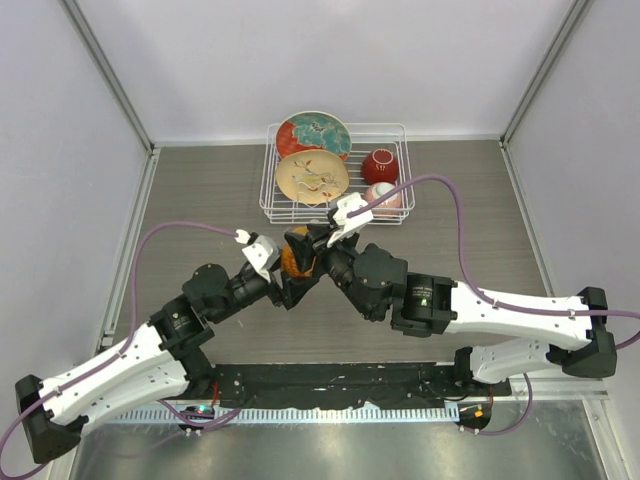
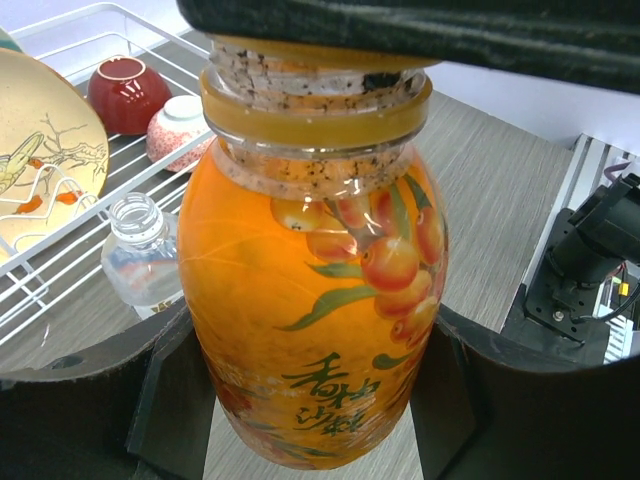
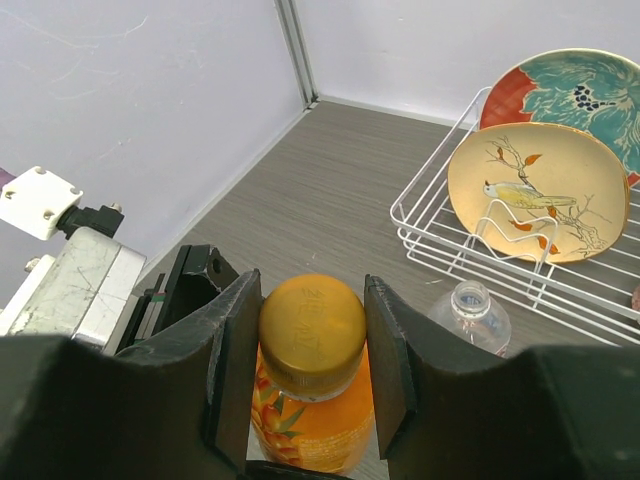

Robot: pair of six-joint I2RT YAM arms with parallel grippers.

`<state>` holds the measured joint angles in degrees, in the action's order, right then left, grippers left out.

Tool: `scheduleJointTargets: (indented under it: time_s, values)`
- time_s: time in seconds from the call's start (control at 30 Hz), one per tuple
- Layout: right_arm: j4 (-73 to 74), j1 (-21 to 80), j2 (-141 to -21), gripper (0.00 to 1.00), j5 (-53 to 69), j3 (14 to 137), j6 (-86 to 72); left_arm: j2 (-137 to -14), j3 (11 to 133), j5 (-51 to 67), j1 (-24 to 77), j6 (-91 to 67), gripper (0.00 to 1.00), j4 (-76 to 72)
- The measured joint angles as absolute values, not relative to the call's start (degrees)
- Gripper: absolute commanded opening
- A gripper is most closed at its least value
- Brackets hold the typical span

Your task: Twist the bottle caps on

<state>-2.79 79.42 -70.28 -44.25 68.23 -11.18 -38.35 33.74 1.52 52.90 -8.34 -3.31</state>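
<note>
The squat orange bottle [image 2: 320, 300] is held upright in the air over the table's middle [image 1: 297, 255]. My left gripper [image 2: 315, 400] is shut on its body, a finger on each side. The orange cap [image 3: 312, 330] sits on the bottle's neck. My right gripper [image 3: 313, 345] is shut on that cap from the side, both pads touching its sides. The clear water bottle [image 3: 470, 315] stands just behind, open-necked with no cap on it; it also shows in the left wrist view [image 2: 140, 255]. The white cap is out of view.
A white wire rack [image 1: 275, 205] stands at the back with two plates [image 1: 313, 175] and a red bowl [image 1: 380, 165] and a pink bowl [image 1: 383, 196]. Both arms meet over the table's middle. Side walls close in left and right.
</note>
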Motion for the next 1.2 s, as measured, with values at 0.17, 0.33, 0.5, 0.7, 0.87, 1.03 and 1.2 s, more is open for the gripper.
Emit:
scheduleJointTargets:
  time_s: [0.17, 0.33, 0.5, 0.7, 0.87, 1.03, 1.2]
  values:
    - [-2.5, 79.8, -70.3, 0.5, -44.1, 68.9, -10.8, -37.8, 33.7, 2.0, 52.9, -8.4, 0.0, -3.6]
    - [0.3, 81.4, -68.7, 0.78, -41.1, 69.3, -10.9, -37.3, 33.8, -0.1, 51.7, -9.9, 0.0, -6.4]
    - [2.0, 82.6, -66.8, 0.8, -37.9, 69.4, -9.9, -36.2, 34.1, -1.9, 50.5, -11.2, 0.0, -9.5]
    - [3.6, 82.7, -65.6, 0.79, -34.5, 71.1, -9.0, -36.1, 34.7, 0.6, 50.5, -11.5, 0.0, -10.5]
    - [10.1, 82.8, -60.2, 0.82, -30.6, 72.6, -8.0, -36.1, 34.7, 5.5, 50.4, -11.5, 0.0, -10.4]
    - [18.1, 82.6, -55.2, 0.86, -25.8, 81.0, -5.4, -36.1, 35.2, 14.3, 50.3, -11.7, 0.0, -9.7]
    - [21.5, 82.3, -51.2, 0.9, -24.5, 85.1, -1.4, -36.4, 37.4, 24.3, 50.2, -12.2, 0.0, -8.8]
